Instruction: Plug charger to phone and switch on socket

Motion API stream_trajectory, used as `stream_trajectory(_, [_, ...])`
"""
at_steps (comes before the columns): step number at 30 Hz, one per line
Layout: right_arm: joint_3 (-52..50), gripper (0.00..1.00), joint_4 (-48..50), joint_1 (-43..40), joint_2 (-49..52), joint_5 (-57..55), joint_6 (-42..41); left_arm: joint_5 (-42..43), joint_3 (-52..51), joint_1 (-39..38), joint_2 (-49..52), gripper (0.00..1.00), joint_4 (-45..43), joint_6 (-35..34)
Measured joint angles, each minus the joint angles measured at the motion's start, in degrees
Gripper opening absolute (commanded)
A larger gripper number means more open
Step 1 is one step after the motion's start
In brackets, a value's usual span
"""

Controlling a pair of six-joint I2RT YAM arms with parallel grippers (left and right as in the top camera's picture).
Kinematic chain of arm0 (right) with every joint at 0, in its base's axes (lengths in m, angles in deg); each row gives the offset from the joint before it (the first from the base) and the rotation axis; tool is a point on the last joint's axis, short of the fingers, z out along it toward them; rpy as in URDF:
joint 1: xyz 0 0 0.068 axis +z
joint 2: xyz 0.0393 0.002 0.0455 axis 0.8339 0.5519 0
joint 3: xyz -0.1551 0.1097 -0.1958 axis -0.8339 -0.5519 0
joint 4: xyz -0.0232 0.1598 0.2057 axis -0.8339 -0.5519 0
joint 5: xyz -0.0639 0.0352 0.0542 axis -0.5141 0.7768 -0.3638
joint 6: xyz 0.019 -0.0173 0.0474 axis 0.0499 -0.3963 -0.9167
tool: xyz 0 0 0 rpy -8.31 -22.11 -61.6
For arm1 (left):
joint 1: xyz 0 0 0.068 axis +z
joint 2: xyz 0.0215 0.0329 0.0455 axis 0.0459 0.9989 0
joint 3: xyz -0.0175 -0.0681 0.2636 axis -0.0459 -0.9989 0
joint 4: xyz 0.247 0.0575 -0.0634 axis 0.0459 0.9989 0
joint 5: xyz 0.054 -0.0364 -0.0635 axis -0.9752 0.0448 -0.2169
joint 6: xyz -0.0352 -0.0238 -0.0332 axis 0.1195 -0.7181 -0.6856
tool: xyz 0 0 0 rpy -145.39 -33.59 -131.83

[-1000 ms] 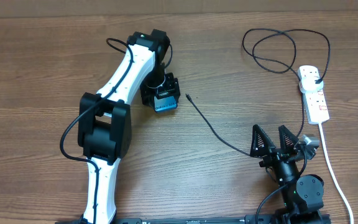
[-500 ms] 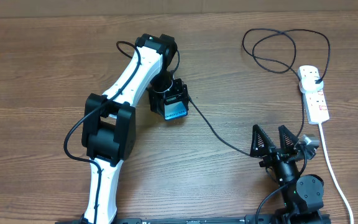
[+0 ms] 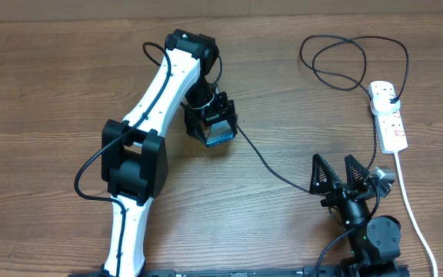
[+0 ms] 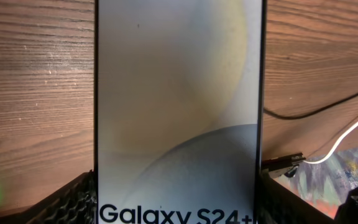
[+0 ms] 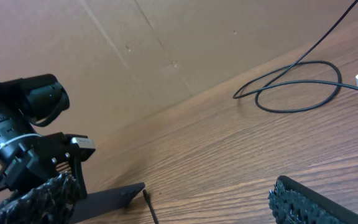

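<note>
Left hand [image 3: 218,135] pinching phone [image 4: 179,93], charger [image 3: 271,169] tip just beside; right hand [image 3: 333,160] spread, near right of worktop [image 3: 44,92].

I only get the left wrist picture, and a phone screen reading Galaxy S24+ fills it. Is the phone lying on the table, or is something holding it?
Observer: The left gripper holds it. Seen from overhead, the phone sits between its fingers, clamped by the long edges.
Visitor: Where does the black wire I glimpse beside it end?
Observer: That's the charger. Its tip ends right beside the phone, on the side toward the other arm. I can't tell whether they touch.
Visitor: What's that other arm doing?
Observer: The right gripper sits open and empty near the front edge of the table.
</note>
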Motion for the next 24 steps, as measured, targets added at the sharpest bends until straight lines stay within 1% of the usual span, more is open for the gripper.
stream_trajectory(7, [0.00,1.00,0.00,0.00,0.00,-0.02,0.02,-2.14,1.22,-0.22,0.00,0.04,0.00,-1.33])
stream_trajectory(12, [0.00,1.00,0.02,0.00,0.00,-0.02,0.02,-8.66,1.27,-1.99,0.00,0.04,-0.44,-2.84])
stream_trajectory(15, [0.00,1.00,0.02,0.00,0.00,0.00,0.00,-12.70,1.27,-3.91,0.00,0.18,-2.40,-3.82])
stream_trajectory(16, [0.00,1.00,0.00,0.00,0.00,-0.04,0.00,-13.42,1.27,-4.37,0.00,0.34,-3.08,-4.07])
stream_trajectory(17, [0.00,1.00,0.00,0.00,0.00,-0.02,0.02,-13.97,1.27,-4.68,0.00,0.60,-3.87,-4.46])
stream_trajectory(18, [0.00,1.00,0.00,0.00,0.00,-0.02,0.00,-14.51,1.29,-5.03,0.00,0.76,-4.83,-4.57])
stream_trajectory(19, [0.00,1.00,0.02,0.00,0.00,-0.02,0.04,-14.84,1.29,-5.27,0.00,0.84,-5.44,-4.59])
stream_trajectory(20, [0.00,1.00,0.02,0.02,0.00,-0.02,0.02,-15.17,1.29,-5.35,0.00,0.97,-5.97,-4.66])
stream_trajectory(21, [0.00,1.00,0.02,0.00,0.00,-0.02,0.00,-15.52,1.29,-5.35,0.00,1.00,-6.27,-4.70])
stream_trajectory(24, [0.00,1.00,0.04,0.00,0.00,-0.02,0.02,-16.24,1.29,-5.18,0.00,1.00,-7.08,-4.94])
